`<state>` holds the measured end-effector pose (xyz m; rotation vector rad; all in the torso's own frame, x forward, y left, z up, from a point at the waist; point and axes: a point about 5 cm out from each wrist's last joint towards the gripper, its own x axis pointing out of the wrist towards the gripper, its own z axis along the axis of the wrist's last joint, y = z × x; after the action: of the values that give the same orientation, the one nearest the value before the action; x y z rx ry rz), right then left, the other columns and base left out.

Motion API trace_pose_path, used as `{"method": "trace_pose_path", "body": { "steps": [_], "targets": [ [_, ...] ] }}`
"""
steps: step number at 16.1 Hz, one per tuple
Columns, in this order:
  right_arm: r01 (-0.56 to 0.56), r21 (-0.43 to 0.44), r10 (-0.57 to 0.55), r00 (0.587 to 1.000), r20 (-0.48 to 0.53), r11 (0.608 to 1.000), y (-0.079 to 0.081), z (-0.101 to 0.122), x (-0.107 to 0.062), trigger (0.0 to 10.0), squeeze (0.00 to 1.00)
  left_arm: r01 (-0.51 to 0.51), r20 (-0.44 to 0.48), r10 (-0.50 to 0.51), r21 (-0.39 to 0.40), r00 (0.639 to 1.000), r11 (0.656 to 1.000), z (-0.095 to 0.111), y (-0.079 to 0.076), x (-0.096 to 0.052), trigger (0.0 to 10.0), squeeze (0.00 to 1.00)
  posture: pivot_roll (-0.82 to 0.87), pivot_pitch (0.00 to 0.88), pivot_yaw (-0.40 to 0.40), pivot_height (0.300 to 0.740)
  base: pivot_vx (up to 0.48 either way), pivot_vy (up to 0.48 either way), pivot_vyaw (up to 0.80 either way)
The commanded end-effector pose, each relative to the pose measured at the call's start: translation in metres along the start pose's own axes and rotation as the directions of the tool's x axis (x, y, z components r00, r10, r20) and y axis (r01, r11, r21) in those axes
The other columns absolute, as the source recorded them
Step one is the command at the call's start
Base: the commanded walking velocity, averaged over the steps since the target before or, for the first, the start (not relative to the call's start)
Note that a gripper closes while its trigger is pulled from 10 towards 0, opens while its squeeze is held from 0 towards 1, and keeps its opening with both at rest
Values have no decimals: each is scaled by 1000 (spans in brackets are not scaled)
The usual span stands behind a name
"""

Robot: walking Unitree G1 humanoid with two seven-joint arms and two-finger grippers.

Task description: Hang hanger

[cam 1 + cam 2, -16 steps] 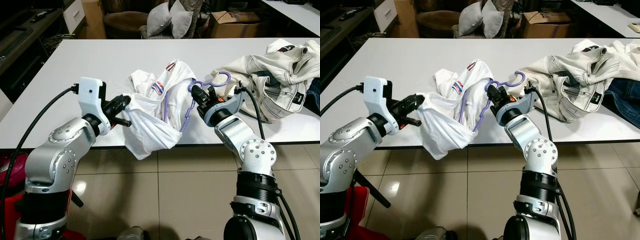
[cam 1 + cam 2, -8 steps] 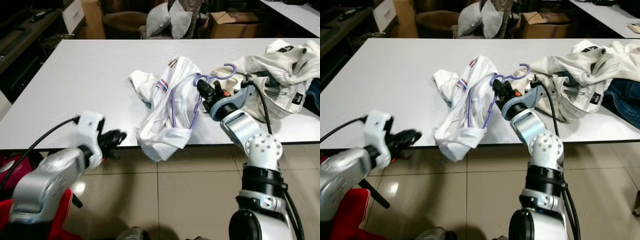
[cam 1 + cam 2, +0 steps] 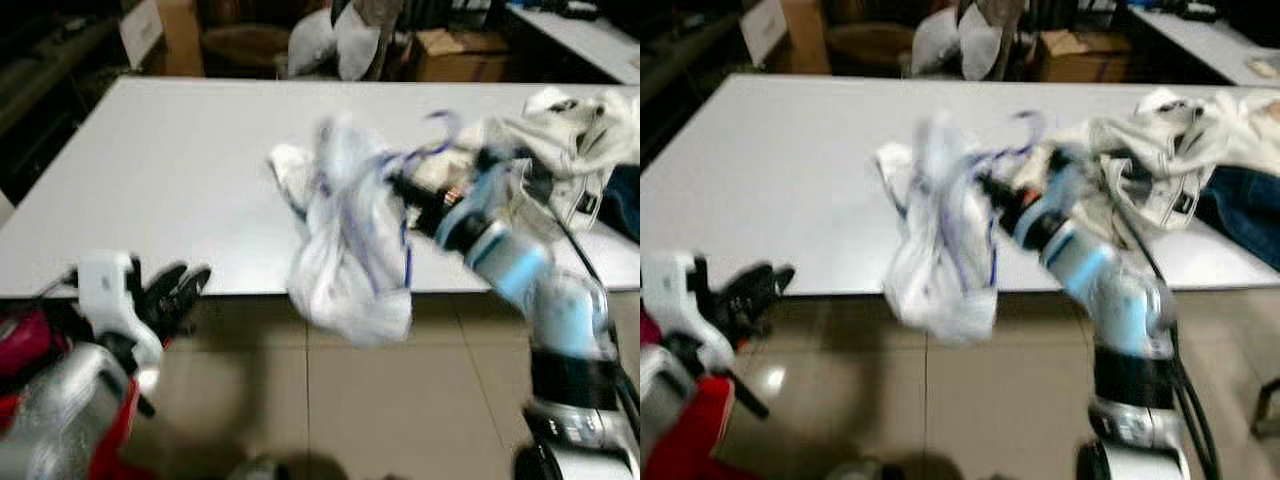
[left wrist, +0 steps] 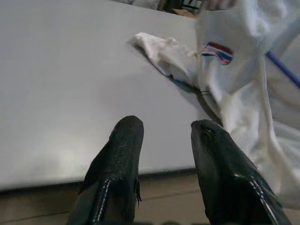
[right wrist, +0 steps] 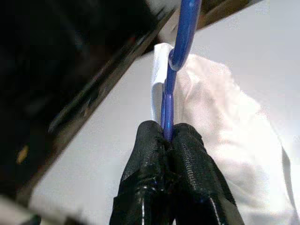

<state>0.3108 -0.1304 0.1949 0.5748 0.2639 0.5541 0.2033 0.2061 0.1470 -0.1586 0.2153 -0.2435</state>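
Right gripper (image 5: 167,136) pinching the purple hanger (image 5: 177,56) by its neck.
White shirt (image 3: 350,250) drapes from the hanger over the white table's (image 3: 180,160) front edge, motion blur smearing its outline. Left gripper (image 4: 164,140), fingers spread and empty, sits low off that edge. Cream jacket (image 3: 560,140) lies behind, partly cut off.

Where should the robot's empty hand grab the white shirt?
Probably the loose bottom of the white shirt, hanging below the table edge. It dangles free from the purple hanger the right gripper pinches, so the open left gripper could come from the robot's left.
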Motion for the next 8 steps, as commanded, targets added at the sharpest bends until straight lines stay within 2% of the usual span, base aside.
{"method": "trace_pose_path", "body": {
  "steps": [1, 3, 4, 5, 8],
  "targets": [
    [-64, -62, 64, 998, -9, 996, 14, 4, 0, 10000, 0, -24, 6, 24, 35, 1000, 999, 1, -2, -5, 10000, 0, 24, 0, -39, 740, 0, 0, 800],
    [-94, -108, 89, 995, -54, 990, 13, 0, -6, 10000, 0, -49, -7, 49, 75, 999, 996, -5, -9, -13, 10000, 0, 71, 0, -102, 740, 0, 0, 800],
    [-135, -128, 121, 986, -110, 983, 10, -7, -15, 10000, 0, -81, -22, 84, 99, 996, 992, -12, -16, -25, 10000, 0, 101, 7, -125, 740, 0, 0, 800],
    [-178, -144, 153, 973, -171, 973, 9, -14, -22, 10000, 0, -112, -22, 114, 87, 993, 990, -12, -19, -33, 10000, 0, 128, 23, -147, 740, 0, 0, 800],
    [-248, -149, 202, 941, -271, 957, 11, -26, -36, 10000, 0, -121, -25, 125, 122, 992, 985, -9, -24, -46, 10000, 0, 156, 64, -167, 740, 0, 0, 800]
  ]
}}
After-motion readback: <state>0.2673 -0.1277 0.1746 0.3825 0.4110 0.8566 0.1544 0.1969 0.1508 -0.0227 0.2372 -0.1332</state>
